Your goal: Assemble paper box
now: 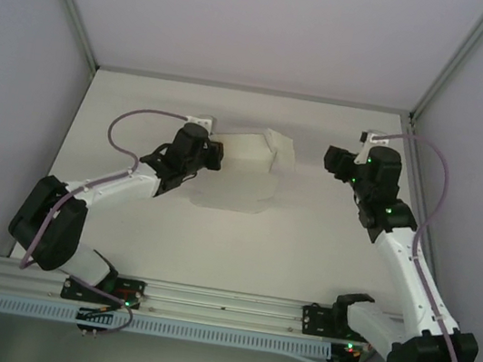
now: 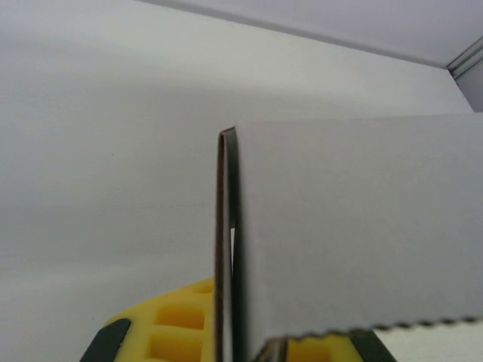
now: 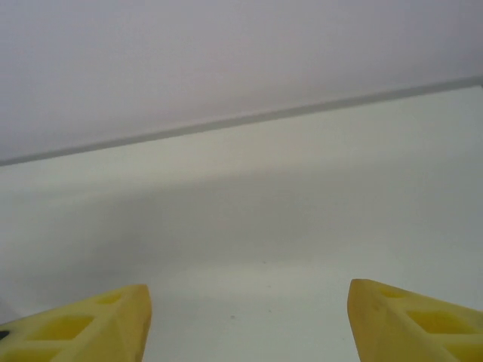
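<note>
The paper box (image 1: pixel 249 159) is a thin white sheet, partly folded, lying at the middle back of the table (image 1: pixel 305 246). My left gripper (image 1: pixel 215 155) is at its left edge and shut on it. In the left wrist view a grey-white panel of the paper box (image 2: pixel 355 226) stands up from between the yellow fingers (image 2: pixel 173 324), its thin edge pinched in my left gripper (image 2: pixel 234 343). My right gripper (image 1: pixel 331 159) hovers to the right of the sheet, apart from it. In the right wrist view my right gripper (image 3: pixel 249 320) is open, with bare table between its yellow fingertips (image 3: pixel 98 320).
Grey walls enclose the table on the left, back and right, with metal posts (image 1: pixel 71 7) at the back corners. A metal rail (image 1: pixel 222 302) runs along the near edge between the arm bases. Bare white table lies in front of the sheet.
</note>
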Action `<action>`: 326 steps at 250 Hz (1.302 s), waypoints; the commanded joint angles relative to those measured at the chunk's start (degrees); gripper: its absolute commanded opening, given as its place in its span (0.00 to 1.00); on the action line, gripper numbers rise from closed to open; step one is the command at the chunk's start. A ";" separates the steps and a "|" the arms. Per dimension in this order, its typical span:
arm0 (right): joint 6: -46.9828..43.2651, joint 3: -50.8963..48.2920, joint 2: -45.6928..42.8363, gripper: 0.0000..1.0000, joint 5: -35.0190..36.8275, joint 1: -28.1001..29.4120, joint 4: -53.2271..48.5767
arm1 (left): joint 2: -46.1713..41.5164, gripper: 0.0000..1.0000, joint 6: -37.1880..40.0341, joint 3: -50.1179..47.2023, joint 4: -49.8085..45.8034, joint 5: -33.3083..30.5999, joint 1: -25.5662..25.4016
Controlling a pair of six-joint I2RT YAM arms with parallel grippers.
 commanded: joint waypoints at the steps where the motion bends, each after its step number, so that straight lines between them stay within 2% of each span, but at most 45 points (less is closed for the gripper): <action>1: -1.97 -0.59 3.15 0.65 -18.63 -0.40 2.65 | -1.30 0.00 1.86 -0.12 2.55 1.49 0.41; 24: -3.47 0.29 6.88 0.61 -32.88 -0.12 5.62 | -0.80 0.00 1.93 0.25 2.43 1.59 0.44; 44: -4.09 1.27 9.14 0.56 -37.96 1.58 6.51 | -0.43 0.00 1.95 0.52 2.27 1.41 0.47; 106: -8.98 5.33 14.86 0.54 -39.31 7.74 3.75 | 0.57 0.00 1.76 1.27 2.27 1.75 0.41; 159: -8.87 7.70 18.05 0.56 -39.11 9.21 5.90 | 1.33 0.00 2.13 1.41 1.75 2.11 0.44; 187: -10.13 9.12 19.59 0.60 -39.61 10.17 5.71 | 1.51 0.00 2.35 1.44 1.72 2.34 0.39; 239: -9.36 11.37 22.28 0.60 -39.45 11.16 5.94 | 2.32 0.00 2.54 2.02 1.54 3.28 0.42; 274: -11.99 12.60 24.39 0.64 -36.75 13.11 1.93 | 2.04 0.00 2.23 2.27 1.67 3.54 0.46; 326: -12.35 12.60 26.16 0.69 -34.99 15.57 3.21 | 2.87 0.00 2.40 3.48 0.89 4.07 0.37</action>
